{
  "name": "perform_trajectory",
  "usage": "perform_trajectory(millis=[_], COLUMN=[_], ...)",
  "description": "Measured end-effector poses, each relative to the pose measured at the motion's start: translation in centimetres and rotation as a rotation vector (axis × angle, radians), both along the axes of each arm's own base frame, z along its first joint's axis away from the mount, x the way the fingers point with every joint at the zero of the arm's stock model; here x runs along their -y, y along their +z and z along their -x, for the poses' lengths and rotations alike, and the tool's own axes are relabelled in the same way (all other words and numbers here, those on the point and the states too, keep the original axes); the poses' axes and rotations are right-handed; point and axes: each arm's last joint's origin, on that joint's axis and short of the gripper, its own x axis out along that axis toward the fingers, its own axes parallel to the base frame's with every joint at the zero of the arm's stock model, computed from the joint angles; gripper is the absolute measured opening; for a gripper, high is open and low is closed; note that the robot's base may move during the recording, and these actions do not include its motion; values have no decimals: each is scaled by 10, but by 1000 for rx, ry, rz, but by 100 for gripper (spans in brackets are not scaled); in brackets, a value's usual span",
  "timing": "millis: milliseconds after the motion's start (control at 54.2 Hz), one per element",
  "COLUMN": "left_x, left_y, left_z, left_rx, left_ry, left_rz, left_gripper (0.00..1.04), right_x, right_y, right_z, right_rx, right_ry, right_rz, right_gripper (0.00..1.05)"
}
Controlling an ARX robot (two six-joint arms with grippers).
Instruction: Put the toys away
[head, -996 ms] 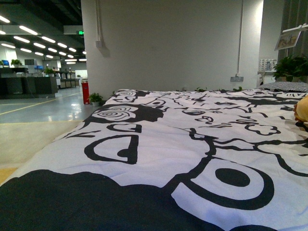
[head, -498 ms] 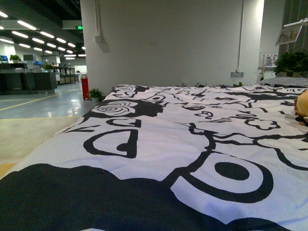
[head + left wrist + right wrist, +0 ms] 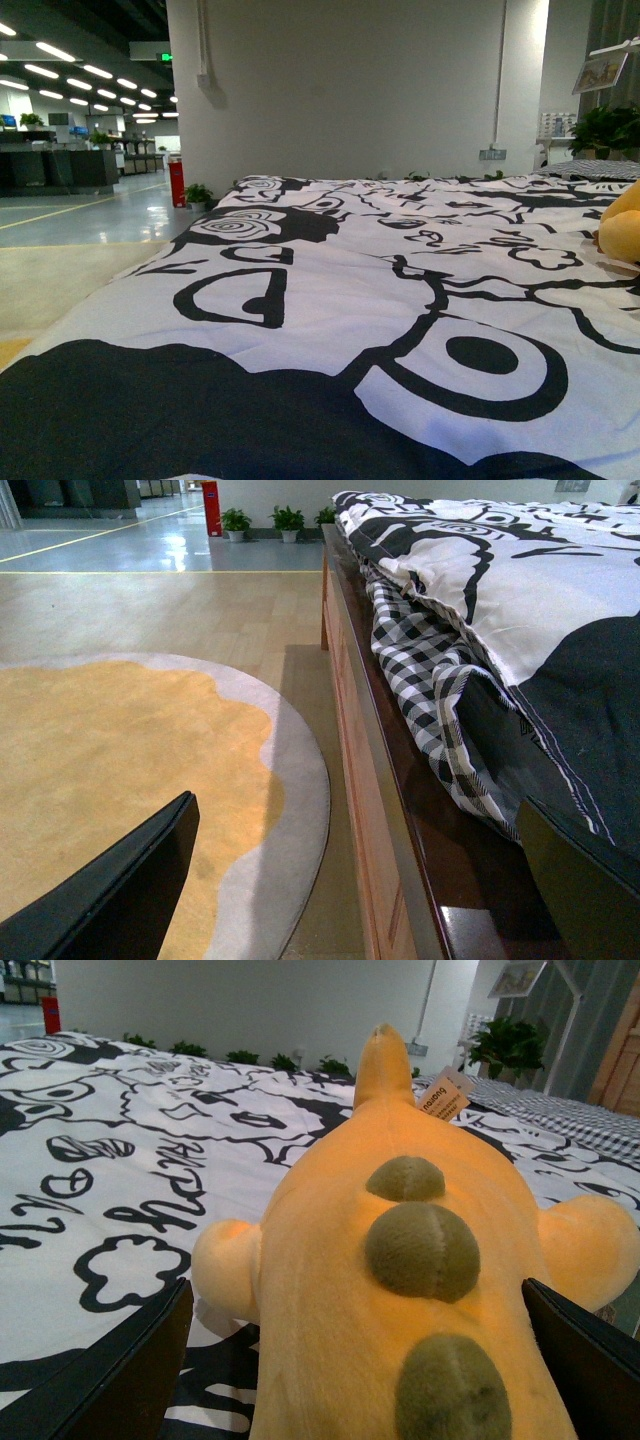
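We judge the toy [image 3: 400, 1290] soft, light; right pincer [image 3: 365, 1360] wide over its back, left pincer [image 3: 350, 880] wide, empty; grip mid-body.

The soft orange-yellow plush toy [image 3: 320, 1300] looks fuzzy and has a white paper tag [image 3: 443, 1097]. The black-and-white cloth blanket [image 3: 330, 300] is smooth and matt. The brown wooden bed frame [image 3: 370, 780] is glossy. The round yellow rug [image 3: 110, 750] looks rough.

White wall [image 3: 350, 90], glossy floor [image 3: 80, 220], ceiling strip lights [image 3: 58, 50].
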Motion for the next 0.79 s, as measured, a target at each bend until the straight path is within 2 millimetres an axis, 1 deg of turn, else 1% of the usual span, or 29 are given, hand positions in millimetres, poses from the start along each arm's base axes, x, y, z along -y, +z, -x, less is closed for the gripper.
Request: perform_trajectory(millis=[185,221,387,443,535,554,572,590,683,793], left_x=[0,0,0,0,0,0,0,0,0,0], left_y=[0,0,0,0,0,0,0,0,0,0], left_z=[0,0,0,0,0,0,0,0,0,0], left_rx=[0,0,0,0,0,0,0,0,0,0], left_ry=[0,0,0,0,0,0,0,0,0,0], left_rz=[0,0,0,0,0,0,0,0,0,0], left_gripper=[99,99,99,99,99,99,99,99,99,99], right_x=[-6,-6,-8,-8,-9,-9,-9,-9,-9,-8], right_y=[-3,-3,-7,-8,-10,-10,-11,-11,-12,-12], right_z=[1,1,2,3,3,3,3,3,3,3], right_rx=[15,17,34,40,51,51,52,53,56,60], right_ry=[9,7,-5,-5,-5,-6,-6,-7,-13,-13], right_rz=[34,38,77,84,100,102,105,107,108,109], right_gripper=[98,95,68,61,46,44,39,38,23,10])
